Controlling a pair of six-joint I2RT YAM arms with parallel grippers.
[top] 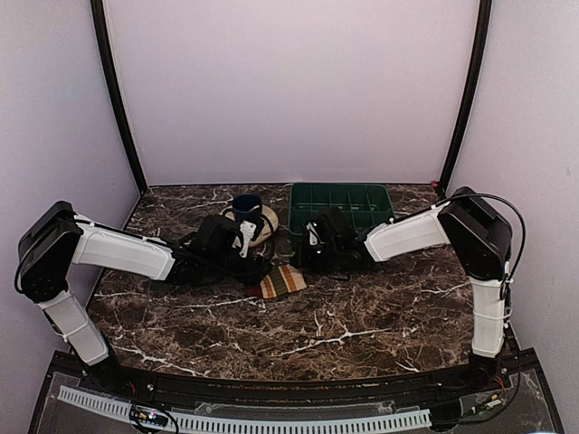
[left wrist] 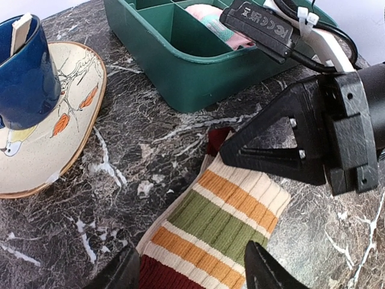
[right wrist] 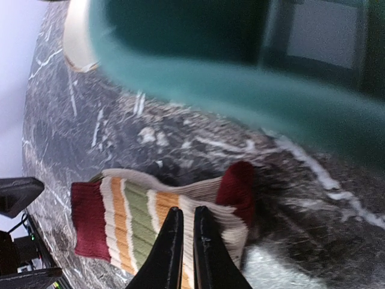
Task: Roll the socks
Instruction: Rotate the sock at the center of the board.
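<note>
The cream sock (top: 280,282) with green, orange and maroon stripes lies flat on the marble between both arms. My left gripper (left wrist: 192,268) is open, one finger on each side of the sock's (left wrist: 222,223) maroon end. My right gripper (right wrist: 184,211) is shut on the sock's (right wrist: 126,223) cream edge beside the maroon heel, and a fold is raised there. Seen from the left wrist, the right gripper (left wrist: 225,153) meets the sock's far end. The pink sock (left wrist: 210,21) with mint patches lies in the green tray.
The green divided tray (top: 339,206) stands just behind the right gripper (top: 306,258). A blue cup (left wrist: 27,72) sits on a round painted plate (left wrist: 66,120) behind the left gripper (top: 261,269). Dark marble table (top: 362,316) spreads in front.
</note>
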